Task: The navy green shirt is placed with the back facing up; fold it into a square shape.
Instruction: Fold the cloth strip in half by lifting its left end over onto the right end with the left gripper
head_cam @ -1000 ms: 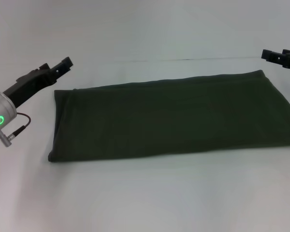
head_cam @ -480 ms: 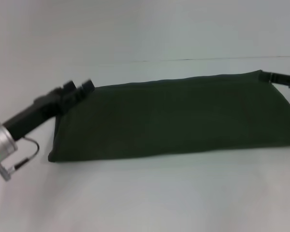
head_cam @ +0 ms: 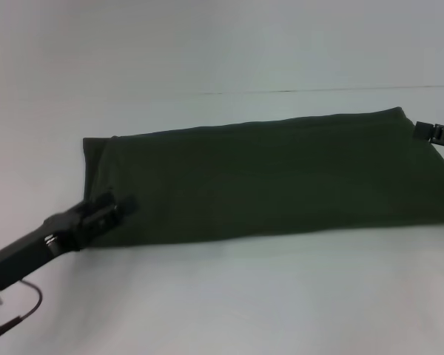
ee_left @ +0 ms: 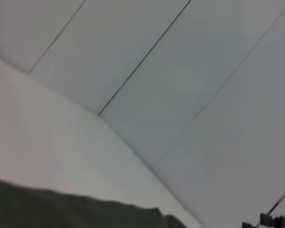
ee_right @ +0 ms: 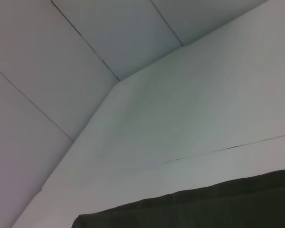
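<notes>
Shirt [head_cam: 270, 177] is lying as a long folded strip across the counter [head_cam: 229, 303]. Left pincer [head_cam: 111, 211] has moved to its near-left corner, right pincer [head_cam: 435, 133] to its far-right end; openings can't tell. Probably setting up the next fold.

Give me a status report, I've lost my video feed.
Left gripper at the shirt's near left corner. Right gripper at its far right corner. Shirt lies flat on the table, a long folded strip, not square yet. Nothing in the way.
</notes>
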`<move>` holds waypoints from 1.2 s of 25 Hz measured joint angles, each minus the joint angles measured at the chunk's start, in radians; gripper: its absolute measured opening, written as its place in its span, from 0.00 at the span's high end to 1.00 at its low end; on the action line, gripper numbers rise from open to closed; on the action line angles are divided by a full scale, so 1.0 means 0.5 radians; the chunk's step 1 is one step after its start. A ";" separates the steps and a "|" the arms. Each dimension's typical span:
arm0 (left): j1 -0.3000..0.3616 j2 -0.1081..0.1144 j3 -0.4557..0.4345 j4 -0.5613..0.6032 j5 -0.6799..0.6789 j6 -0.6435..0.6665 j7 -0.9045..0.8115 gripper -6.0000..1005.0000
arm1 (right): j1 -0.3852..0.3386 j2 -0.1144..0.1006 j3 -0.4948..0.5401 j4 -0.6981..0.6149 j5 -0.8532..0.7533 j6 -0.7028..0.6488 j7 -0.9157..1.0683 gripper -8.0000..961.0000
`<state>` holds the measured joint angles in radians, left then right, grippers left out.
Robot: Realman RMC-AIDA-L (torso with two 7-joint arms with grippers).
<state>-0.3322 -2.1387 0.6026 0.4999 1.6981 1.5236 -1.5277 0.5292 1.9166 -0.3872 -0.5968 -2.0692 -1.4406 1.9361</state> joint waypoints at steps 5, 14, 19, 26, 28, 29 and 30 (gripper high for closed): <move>0.081 0.020 -0.020 0.042 0.036 -0.025 -0.016 0.15 | 0.000 -0.001 -0.011 0.000 -0.001 0.006 0.001 0.20; 0.110 0.053 -0.014 0.121 0.168 -0.293 0.010 0.15 | -0.001 0.000 -0.007 0.013 -0.006 0.044 0.002 0.20; 0.106 0.047 -0.003 0.118 0.207 -0.463 0.043 0.15 | -0.002 0.001 -0.003 0.015 -0.006 0.049 0.006 0.20; 0.087 0.014 -0.002 0.121 0.270 -0.588 0.047 0.15 | -0.003 0.001 -0.002 0.015 0.000 0.051 0.006 0.20; 0.084 0.011 -0.002 0.122 0.271 -0.588 0.049 0.15 | -0.001 0.002 -0.002 0.014 0.000 0.051 0.006 0.20; 0.079 0.010 -0.001 0.121 0.272 -0.588 0.050 0.15 | 0.001 0.002 -0.002 0.012 0.000 0.051 0.006 0.20; 0.076 0.009 -0.001 0.119 0.273 -0.588 0.051 0.15 | 0.001 0.002 -0.002 0.011 0.000 0.051 0.006 0.20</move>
<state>-0.2941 -2.1343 0.6023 0.5592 1.8346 1.2295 -1.5025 0.5299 1.9177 -0.3880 -0.5915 -2.0692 -1.4149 1.9390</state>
